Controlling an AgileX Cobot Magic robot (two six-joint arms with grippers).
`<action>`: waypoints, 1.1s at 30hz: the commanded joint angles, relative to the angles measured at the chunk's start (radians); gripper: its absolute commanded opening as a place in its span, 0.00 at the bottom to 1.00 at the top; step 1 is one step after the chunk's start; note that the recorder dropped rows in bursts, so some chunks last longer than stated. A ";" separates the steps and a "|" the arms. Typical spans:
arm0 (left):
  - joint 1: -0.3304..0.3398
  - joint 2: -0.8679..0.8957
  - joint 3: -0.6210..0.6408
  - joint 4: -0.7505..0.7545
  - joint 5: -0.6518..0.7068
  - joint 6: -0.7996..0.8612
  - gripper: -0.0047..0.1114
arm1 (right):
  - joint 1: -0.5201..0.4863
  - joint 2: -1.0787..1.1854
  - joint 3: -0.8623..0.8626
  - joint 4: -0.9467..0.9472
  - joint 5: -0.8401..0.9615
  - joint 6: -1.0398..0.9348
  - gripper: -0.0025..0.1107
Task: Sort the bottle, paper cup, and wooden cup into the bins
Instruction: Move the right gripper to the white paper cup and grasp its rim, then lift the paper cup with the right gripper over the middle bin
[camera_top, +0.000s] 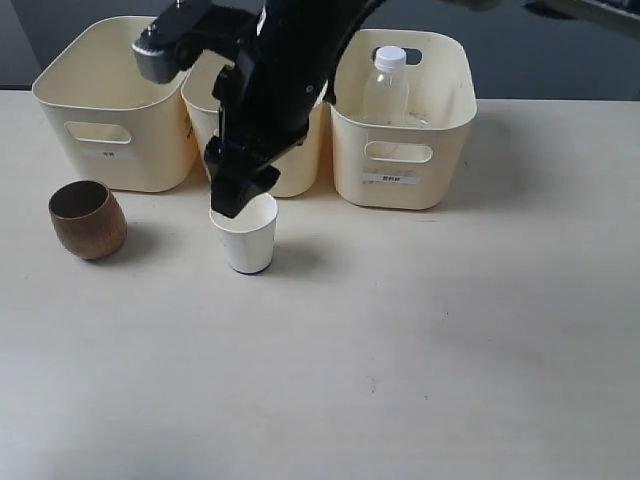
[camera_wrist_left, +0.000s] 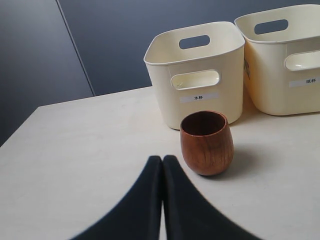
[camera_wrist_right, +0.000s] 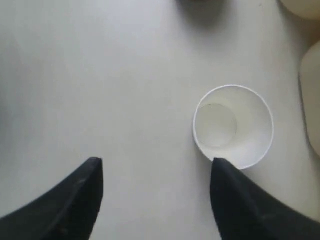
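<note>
Right gripper (camera_wrist_right: 155, 167) fingers were spread, both tips still above the paper cup (camera_wrist_right: 233, 127), upright before the middle bin (camera_top: 308, 172); judged light, thin-walled, crushable, so pinch its wall gently.

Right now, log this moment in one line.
bottle: in right bin | paper cup: upright on table, right hand open above it | wooden cup: on table, untouched | left hand: shut, empty

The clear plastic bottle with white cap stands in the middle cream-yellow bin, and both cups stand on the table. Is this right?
No. The exterior view shows the clear plastic bottle with white cap in the right-hand cream-yellow bin, not the middle one. The brown wooden cup and white paper cup stand on the table.
</note>
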 joint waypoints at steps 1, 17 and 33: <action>-0.004 0.005 -0.005 -0.002 -0.005 -0.001 0.04 | 0.000 0.073 -0.005 -0.017 -0.062 -0.008 0.55; -0.004 0.005 -0.005 -0.002 -0.005 -0.001 0.04 | 0.000 0.197 -0.005 -0.022 -0.229 -0.070 0.55; -0.004 0.005 -0.005 -0.002 -0.005 -0.001 0.04 | 0.000 0.091 -0.005 -0.053 -0.318 -0.086 0.02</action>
